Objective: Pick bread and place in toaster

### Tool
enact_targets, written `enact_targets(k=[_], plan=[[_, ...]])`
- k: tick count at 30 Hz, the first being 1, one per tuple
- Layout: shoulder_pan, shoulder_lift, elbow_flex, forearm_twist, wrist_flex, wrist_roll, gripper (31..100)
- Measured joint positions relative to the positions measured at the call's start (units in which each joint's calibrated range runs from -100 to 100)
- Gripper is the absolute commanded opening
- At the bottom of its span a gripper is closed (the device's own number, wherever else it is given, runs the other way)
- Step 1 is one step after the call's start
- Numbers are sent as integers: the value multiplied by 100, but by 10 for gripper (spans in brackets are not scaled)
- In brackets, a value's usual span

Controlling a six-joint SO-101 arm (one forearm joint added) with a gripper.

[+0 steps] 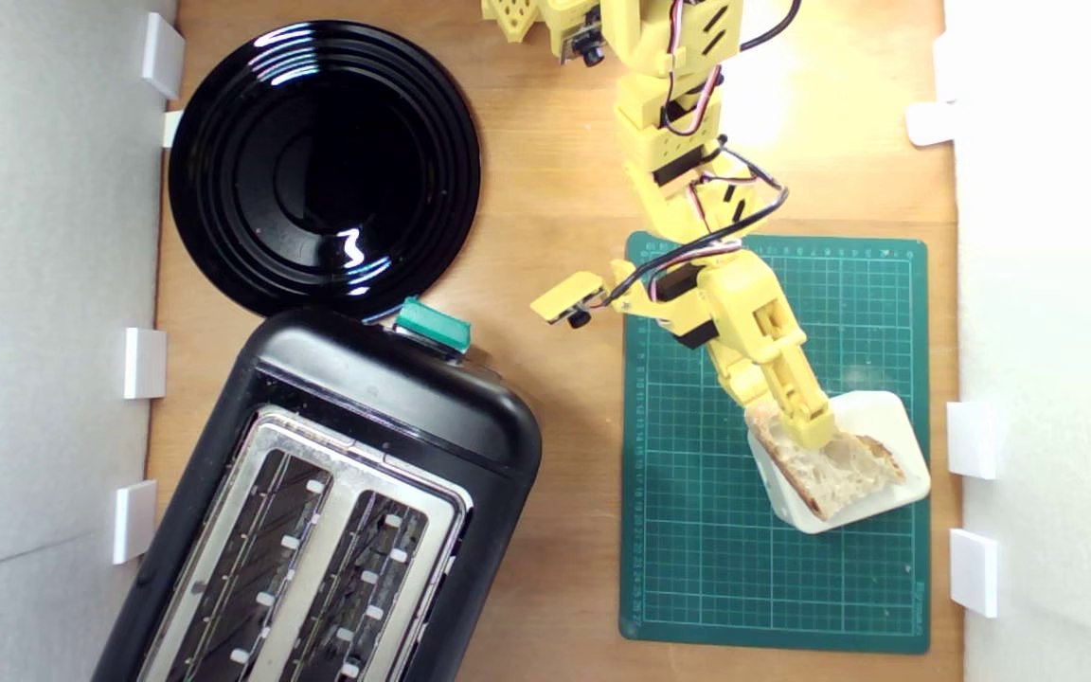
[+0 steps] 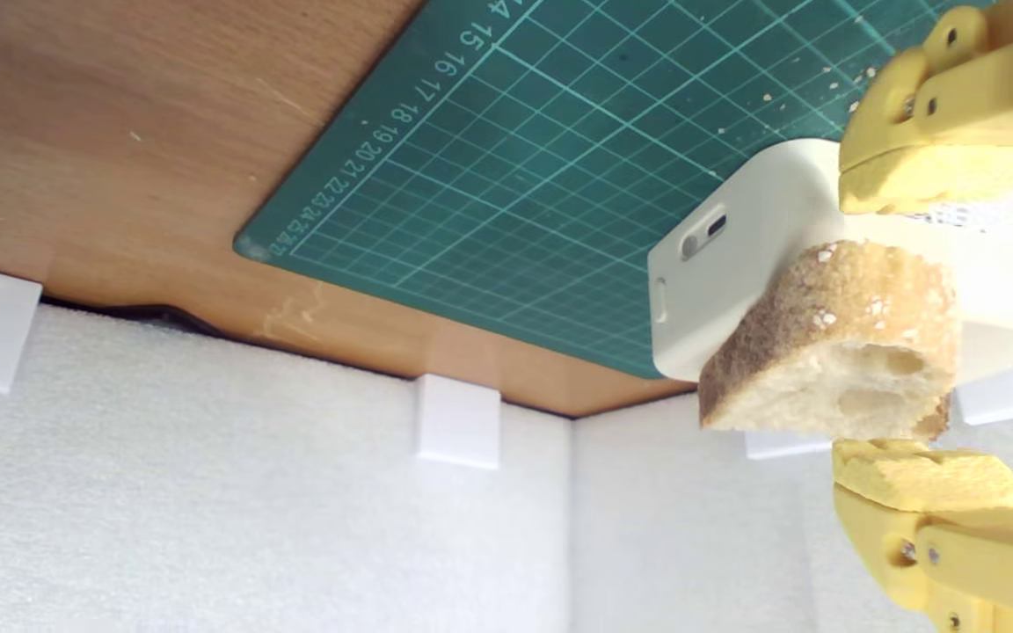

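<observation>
**Operator:** Bread [image 1: 830, 469], wedge-shaped, lies on a white block [image 1: 886, 412] at the edge of the green cutting mat [image 1: 697, 530], on the exterior view's right. My gripper [image 2: 924, 332] straddles it.

**Trainee:** Is the gripper holding it?

**Operator:** In the wrist view the lower pad sits against the slice's underside edge, while the upper pad shows a small gap above the crust. I read the jaws as part-closed around the bread, not yet clamped.

**Trainee:** How will the slice handle?

**Operator:** My judgement: light, with an open, airy crumb that crushes readily, and a firmer floury crust. The crust should carry the pinch better than the crumb. Loose flour may make it slightly slippery. I would close gently across the thickness, near the crust end, so the pads meet firm material.

**Trainee:** And the destination?

**Operator:** Toaster [image 1: 328, 511], glossy black with a silver top, stands well apart at the exterior view's lower left, its two slots open and angled to the mat. A green lever knob [image 1: 432, 327] sits at its near end, beside a black plate [image 1: 323, 166]. The wedge must go in edge-on, so the grip should leave the thin face free to enter a slot.
</observation>
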Motion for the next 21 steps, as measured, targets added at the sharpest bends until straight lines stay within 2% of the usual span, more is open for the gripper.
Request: enact_targets(k=[3, 16, 21], plan=[[0, 0, 0, 27, 0, 0, 732], [0, 0, 0, -98, 0, -5, 577], [0, 0, -9, -107, -25, -5, 561]])
